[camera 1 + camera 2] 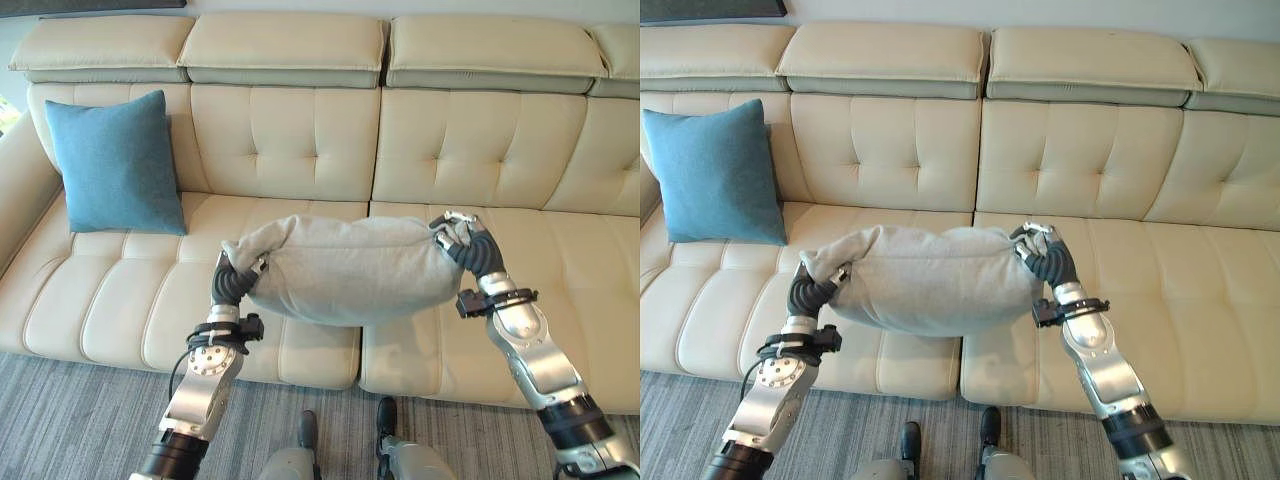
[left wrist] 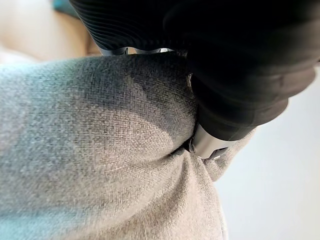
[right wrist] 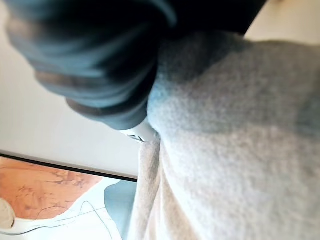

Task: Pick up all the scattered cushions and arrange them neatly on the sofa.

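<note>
The left hand (image 1: 236,272) is clamping one end of the grey cushion (image 1: 350,268), its fingers curling into the fabric at the corner; in the left wrist view a silver finger (image 2: 205,145) is pressing into a pinched fold of the grey weave. The right hand (image 1: 462,238) is gripping the opposite end, fingers bunching the cloth there, and in the right wrist view its finger (image 3: 137,134) is digging into the cushion's edge. Between the two hands the grey cushion is hanging in the air, stretched sideways and sagging a little, above the front of the sofa's seat near the seam between two seat sections.

Two cushions are showing: this grey one and one blue cushion (image 1: 118,165), which is standing upright against the backrest at the left end of the cream sofa (image 1: 470,150), well apart from the hands. No writing is readable on either cushion. A grey carpet (image 1: 70,420) is lying in front of the sofa.
</note>
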